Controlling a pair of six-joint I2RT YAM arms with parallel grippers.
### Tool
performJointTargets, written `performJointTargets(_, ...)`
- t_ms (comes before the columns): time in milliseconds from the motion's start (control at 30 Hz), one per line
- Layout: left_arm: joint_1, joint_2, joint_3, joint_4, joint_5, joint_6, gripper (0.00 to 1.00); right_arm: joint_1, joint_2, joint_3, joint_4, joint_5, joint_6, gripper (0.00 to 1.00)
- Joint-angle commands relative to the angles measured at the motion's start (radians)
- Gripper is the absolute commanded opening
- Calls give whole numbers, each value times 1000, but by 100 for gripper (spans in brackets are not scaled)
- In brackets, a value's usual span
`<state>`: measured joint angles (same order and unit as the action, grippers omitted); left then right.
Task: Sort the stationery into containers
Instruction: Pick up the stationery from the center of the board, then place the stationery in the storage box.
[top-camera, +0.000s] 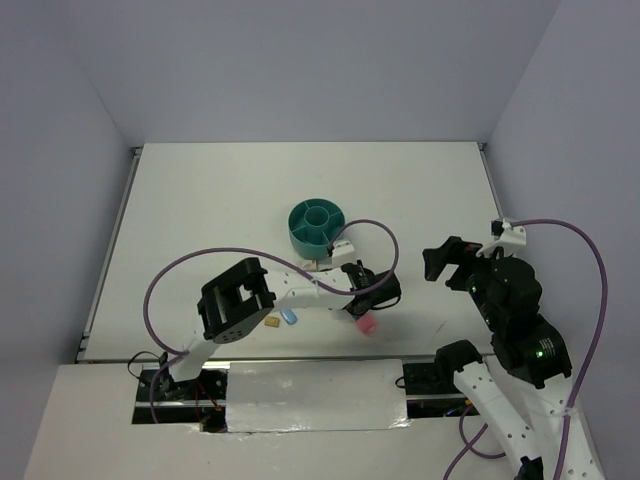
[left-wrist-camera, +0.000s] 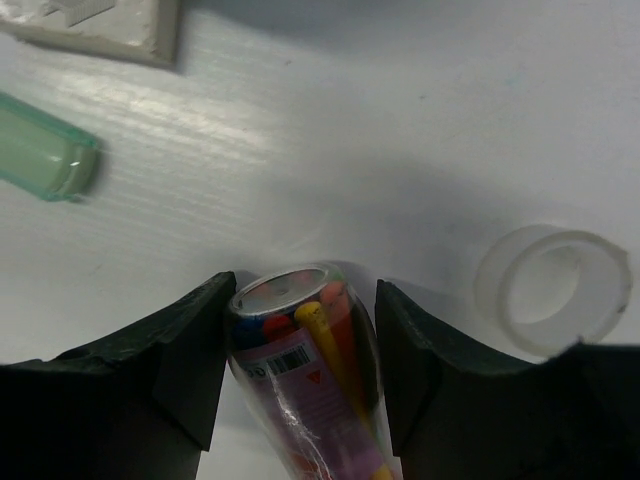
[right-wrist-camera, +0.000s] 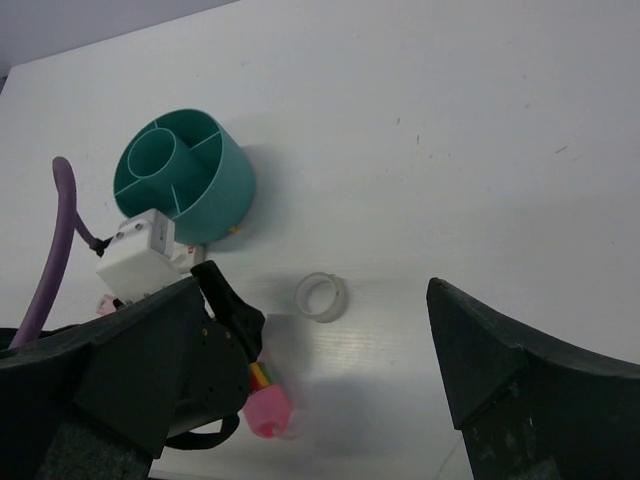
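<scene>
Bracketing pink tube (left-wrist-camera: 300, 395), left tool (left-wrist-camera: 305, 290); tape ring (left-wrist-camera: 553, 290) wrist-views only.

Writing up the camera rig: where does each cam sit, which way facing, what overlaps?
Top external: overhead, from the near side, looking down on the table; left arm, right arm show.
Left wrist: on left arm, facing down; own fingers flank the pink tube.
Right wrist: on right arm, facing down toward the organiser; own fingers, left tool.
Shared: tape ring in both wrist views.

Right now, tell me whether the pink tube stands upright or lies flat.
Upright: the pink tube stands on the table between the fingers of the left tool.
</scene>
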<state>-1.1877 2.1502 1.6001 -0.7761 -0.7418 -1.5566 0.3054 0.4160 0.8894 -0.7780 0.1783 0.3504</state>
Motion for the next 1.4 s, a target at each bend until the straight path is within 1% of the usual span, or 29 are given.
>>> performJointTargets(0,-19,-90,-42,-49,16,-31,0,3,-22,-3,45,0,1,100)
performJointTargets(100,-44,-199,-35,-86,-49,-36,0,4,-49,-1,63,-5,2,100)
performJointTargets(167,-46,-282,-34,-92,-70,-27,0,3,-85,-6,98,-37,-2,100)
performJointTargets(200,-43,-311,-40,-69,-77,8,0,3,-95,-16,117,-98,-5,100)
performJointTargets(267,-32,-400,-63,-26,-87,52,0,3,-121,-29,167,-170,-10,99)
performJointTargets(300,-9,-426,-72,-8,-84,79,0,3,-125,-46,189,-274,-8,99)
performJointTargets(333,5,-481,-81,39,-74,93,0,3,-117,-55,209,-336,-10,99)
performJointTargets(400,46,-530,-104,86,-70,136,0,3,-94,-92,284,-469,-8,100)
performJointTargets(433,57,-568,-104,116,-71,145,0,3,-60,-104,340,-573,18,100)
performJointTargets(500,75,-601,-92,132,-86,176,0,6,-34,-153,411,-647,60,100)
performJointTargets(533,76,-621,-82,133,-103,176,0,5,-19,-179,458,-712,90,100)
performJointTargets(567,77,-628,-62,106,-129,167,0,6,-14,-229,561,-736,152,100)
performJointTargets(633,77,-650,-54,92,-148,156,0,17,-25,-289,684,-773,217,99)
performJointTargets(667,77,-661,-63,95,-157,153,0,21,-29,-340,780,-781,275,99)
performJointTargets(767,79,-696,-98,127,-172,156,0,66,-10,-398,923,-775,343,98)
performJointTargets(800,77,-704,-106,136,-174,156,0,80,3,-405,936,-761,348,97)
performJointTargets(833,79,-716,-114,147,-174,158,0,128,29,-411,942,-735,349,97)
performJointTargets(867,79,-719,-127,156,-171,158,0,156,43,-418,948,-670,345,97)
performJointTargets(900,79,-725,-135,185,-166,165,0,181,68,-423,959,-645,343,96)
performJointTargets(933,79,-725,-141,199,-163,173,0,202,81,-429,976,-636,346,95)
performJointTargets(1000,79,-711,-138,201,-159,176,0,251,116,-445,1063,-623,370,94)
performJointTargets(1133,79,-685,-106,175,-151,164,0,323,156,-426,1066,-548,357,92)
performJointTargets(1267,77,-693,-126,208,-137,165,0,362,207,-406,1039,-458,326,89)
performJointTargets(1367,79,-701,-138,227,-125,167,0,377,245,-402,1039,-392,315,83)
